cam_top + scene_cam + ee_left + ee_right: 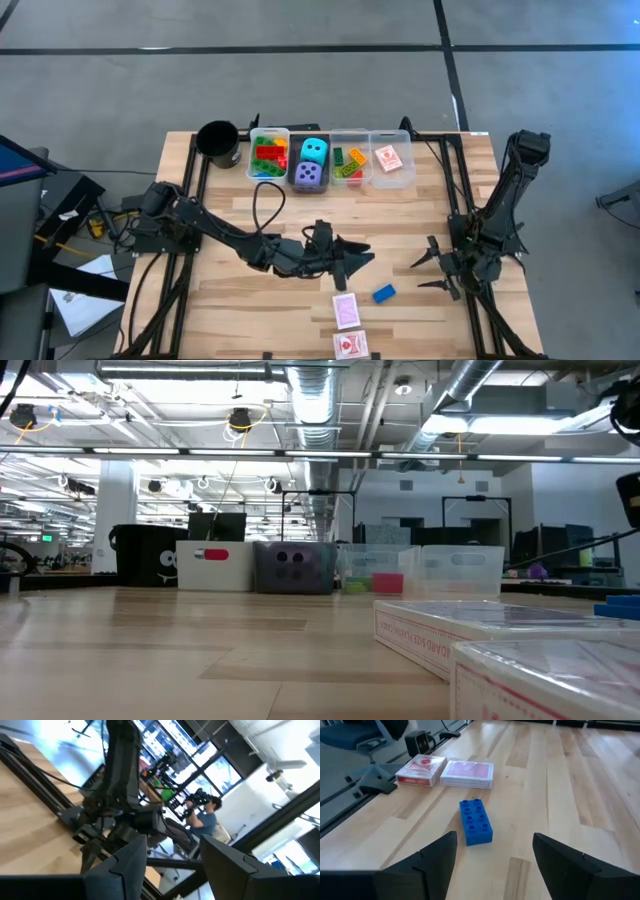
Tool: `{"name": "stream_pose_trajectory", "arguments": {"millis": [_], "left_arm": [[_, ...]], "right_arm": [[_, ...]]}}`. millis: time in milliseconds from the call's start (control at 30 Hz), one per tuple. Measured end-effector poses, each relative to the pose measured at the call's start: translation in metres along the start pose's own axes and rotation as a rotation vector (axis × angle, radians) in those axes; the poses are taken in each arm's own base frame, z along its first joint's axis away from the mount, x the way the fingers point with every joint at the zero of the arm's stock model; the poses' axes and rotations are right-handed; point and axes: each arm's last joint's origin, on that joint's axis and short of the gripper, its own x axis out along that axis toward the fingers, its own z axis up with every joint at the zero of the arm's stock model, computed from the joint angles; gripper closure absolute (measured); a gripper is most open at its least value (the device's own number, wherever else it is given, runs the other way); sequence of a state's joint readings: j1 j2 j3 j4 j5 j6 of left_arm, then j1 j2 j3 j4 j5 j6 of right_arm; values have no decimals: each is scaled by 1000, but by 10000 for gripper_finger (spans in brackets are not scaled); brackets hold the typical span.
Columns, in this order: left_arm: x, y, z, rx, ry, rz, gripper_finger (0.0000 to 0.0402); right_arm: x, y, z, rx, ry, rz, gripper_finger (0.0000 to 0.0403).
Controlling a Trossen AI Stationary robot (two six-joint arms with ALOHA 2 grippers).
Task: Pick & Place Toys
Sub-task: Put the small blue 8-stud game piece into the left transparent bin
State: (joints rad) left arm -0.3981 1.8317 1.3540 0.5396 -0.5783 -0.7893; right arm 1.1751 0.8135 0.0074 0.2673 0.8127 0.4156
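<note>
The blue brick (384, 293) lies flat on the wooden counter (230, 200), studs up, touched by nothing. Just beside it toward the counter's front edge sit two boxed card decks: a pink-backed deck (346, 309) nearest the brick, and a red-and-white deck (350, 345) beyond that one at the very edge. In the right wrist view the brick (475, 821) lies between that gripper's spread fingers, with both decks behind it.

The right gripper (432, 270) is to the brick's right, well apart from it, fingers open and holding nothing. The left gripper (362, 253) hovers just behind the brick, toward the bins, also spread open and empty.

Farther back from the brick, a row of containers lines the counter's rear edge. The black round cup (219, 143) stands at the left end; next a bin of mixed bricks (268, 156), then a bin holding the cyan die (314, 150) and purple die (308, 175), a clear bin with a few bricks (349, 162), and a last bin with a red-white card (388, 158).
</note>
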Motion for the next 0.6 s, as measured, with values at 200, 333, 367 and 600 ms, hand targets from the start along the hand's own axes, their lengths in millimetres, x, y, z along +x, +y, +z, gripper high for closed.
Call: {"name": "stream_pose_trajectory", "arguments": {"millis": [200, 333, 367, 600], "left_arm": [[0, 1, 2, -5, -67, 57, 225], [0, 1, 4, -15, -98, 75, 225], [0, 1, 5, -21, -108, 74, 225], [0, -1, 7, -43, -131, 56, 225]], "right_arm": [[4, 0, 3, 53, 5, 35, 147], [9, -2, 4, 67, 13, 39, 147], [11, -3, 4, 60, 17, 35, 147], [24, -6, 27, 75, -127, 178, 147]]}}
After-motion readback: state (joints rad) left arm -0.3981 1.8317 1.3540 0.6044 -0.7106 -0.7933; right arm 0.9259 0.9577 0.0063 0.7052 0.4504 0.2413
